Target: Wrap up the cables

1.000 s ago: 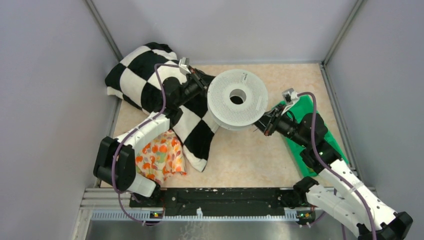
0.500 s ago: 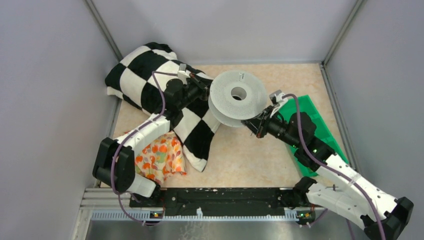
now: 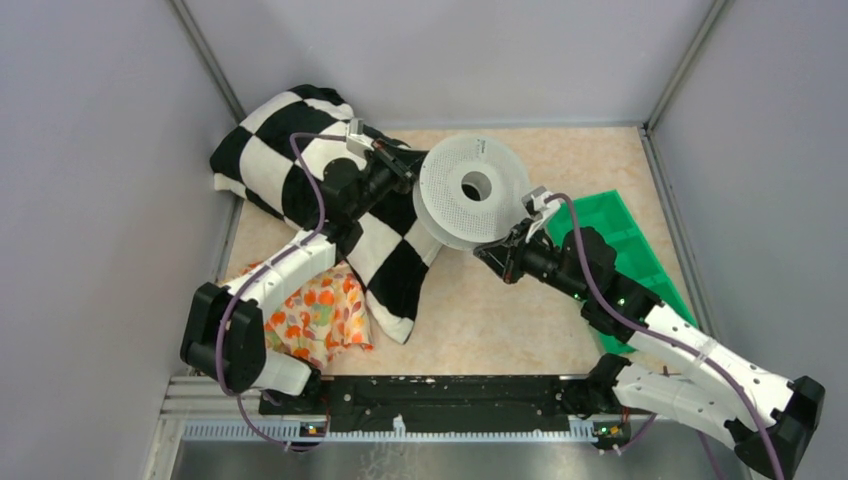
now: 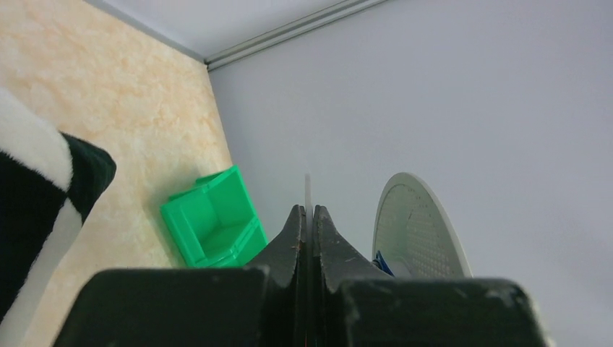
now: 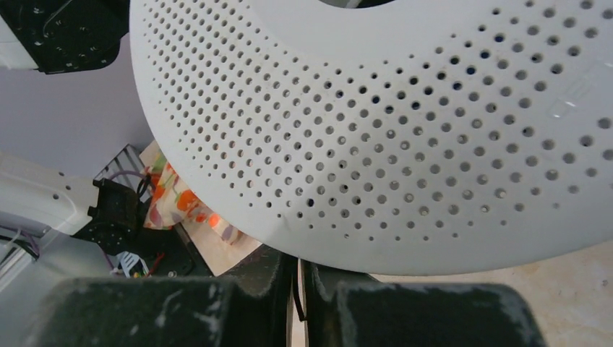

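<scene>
Above the far middle of the table (image 3: pixel 500 315), a white perforated spool (image 3: pixel 452 208) is held tilted in the air, with its broad face turned towards the overhead camera and its left rim over a black-and-white checkered cloth (image 3: pixel 280 140).

Left gripper (image 3: pixel 408 164): positioned at the spool's left rim. In the left wrist view its fingers (image 4: pixel 289 235) are pressed together on a thin pale edge that rises between the tips. This appears to be one flange of the spool seen edge-on, and the other flange (image 4: pixel 418 231) stands just to the right.

Right gripper (image 3: pixel 487 254): positioned under the spool's near edge, pointing towards the left arm. In the right wrist view it is closed to a hairline gap directly beneath the perforated flange (image 5: pixel 405 130), and a very thin dark cable (image 5: pixel 296 300) is pinched in that gap. Only a short curved length of the cable is visible. Where the rest of it runs cannot be determined, and the overhead view does not resolve it.

Other items: a green bin (image 3: pixel 612 222) lies on the table to the right of the spool, partly beneath the right arm. An orange floral cloth (image 3: pixel 320 312) lies near the left arm's base, touching the near edge of the checkered cloth.
</scene>
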Robot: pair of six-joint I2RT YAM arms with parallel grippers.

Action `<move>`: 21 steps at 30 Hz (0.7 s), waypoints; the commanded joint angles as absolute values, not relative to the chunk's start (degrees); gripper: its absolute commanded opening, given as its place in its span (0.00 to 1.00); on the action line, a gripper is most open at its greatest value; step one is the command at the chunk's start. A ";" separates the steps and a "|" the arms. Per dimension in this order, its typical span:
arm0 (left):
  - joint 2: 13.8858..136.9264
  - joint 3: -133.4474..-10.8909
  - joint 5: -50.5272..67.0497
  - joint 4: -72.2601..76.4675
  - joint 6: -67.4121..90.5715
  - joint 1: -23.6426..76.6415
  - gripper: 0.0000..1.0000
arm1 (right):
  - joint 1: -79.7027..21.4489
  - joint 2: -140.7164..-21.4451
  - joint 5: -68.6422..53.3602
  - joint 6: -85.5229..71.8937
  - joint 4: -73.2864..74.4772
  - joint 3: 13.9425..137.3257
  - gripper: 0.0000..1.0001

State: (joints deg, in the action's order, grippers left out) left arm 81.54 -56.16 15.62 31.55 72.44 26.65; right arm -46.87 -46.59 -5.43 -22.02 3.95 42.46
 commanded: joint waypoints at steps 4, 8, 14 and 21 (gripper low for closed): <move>76.47 -61.53 18.59 36.87 63.41 27.86 0.00 | -47.47 -42.06 0.80 -21.44 4.86 43.71 0.27; 76.07 -62.91 18.17 36.04 61.43 27.60 0.00 | -47.46 -38.75 4.53 -21.24 9.03 42.93 0.38; 76.40 -65.93 19.78 35.94 58.87 27.30 0.00 | -47.45 -36.21 7.73 -20.25 14.02 43.23 0.53; 76.94 -70.99 20.23 33.52 55.27 27.20 0.00 | -47.52 -34.90 13.64 -17.61 18.88 44.37 0.73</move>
State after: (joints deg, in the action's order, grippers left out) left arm 78.50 -66.02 20.56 29.69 57.10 27.27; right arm -46.87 -35.99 8.71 -19.92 15.81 42.44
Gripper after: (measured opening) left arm 0.024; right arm 0.698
